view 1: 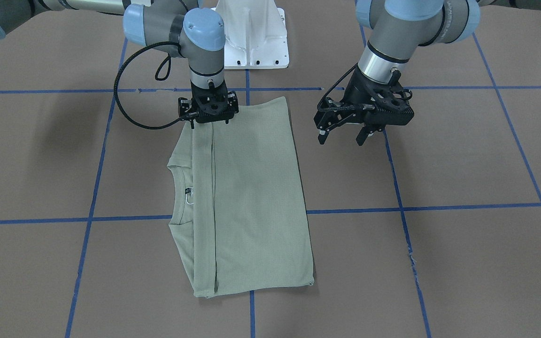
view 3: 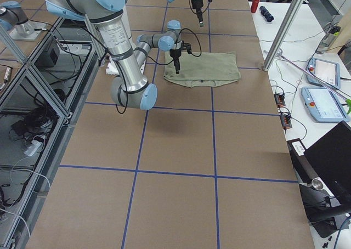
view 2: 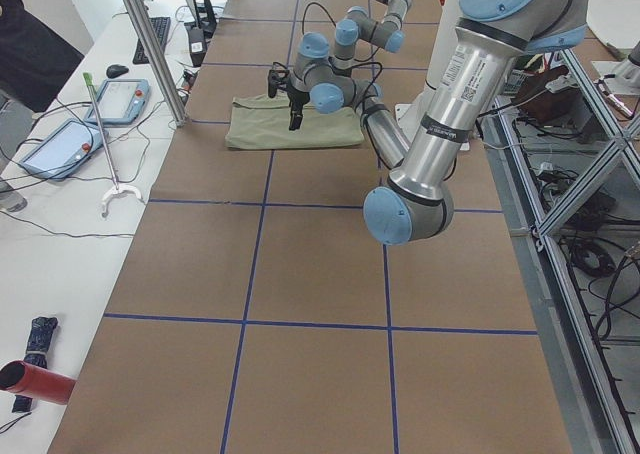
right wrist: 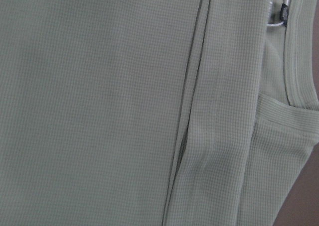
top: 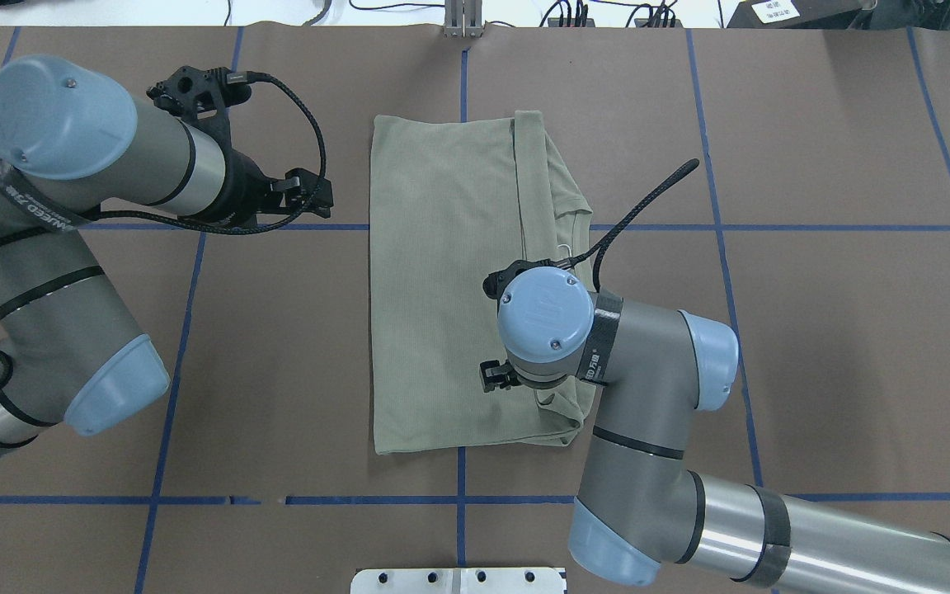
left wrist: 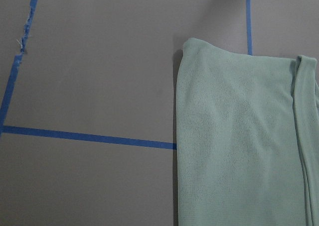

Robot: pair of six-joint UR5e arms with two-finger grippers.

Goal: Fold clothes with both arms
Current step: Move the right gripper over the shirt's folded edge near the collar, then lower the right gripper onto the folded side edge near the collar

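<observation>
As the front-facing view shows it, item one: green shirt (view 1: pixel 251 197), folded to a long rectangle, flat on the brown table (view 1: pixel 463 155), centre of frame, neckline with black label (view 1: pixel 187 190) turned to the left edge. Item two: my right gripper (view 1: pixel 209 123), upper centre-left, pointing straight down over the shirt's top left corner, above the folded-in strip; fingers apart, tips at or just above the cloth, I cannot tell which. Item three: my left gripper (view 1: pixel 341 139), upper right of the shirt, hanging above bare table near the shirt's right edge, clear of it; fingers spread, empty. Item four: blue tape lines (view 1: pixel 439 206) gridding the table; white base (view 1: pixel 256 37) at top centre.
</observation>
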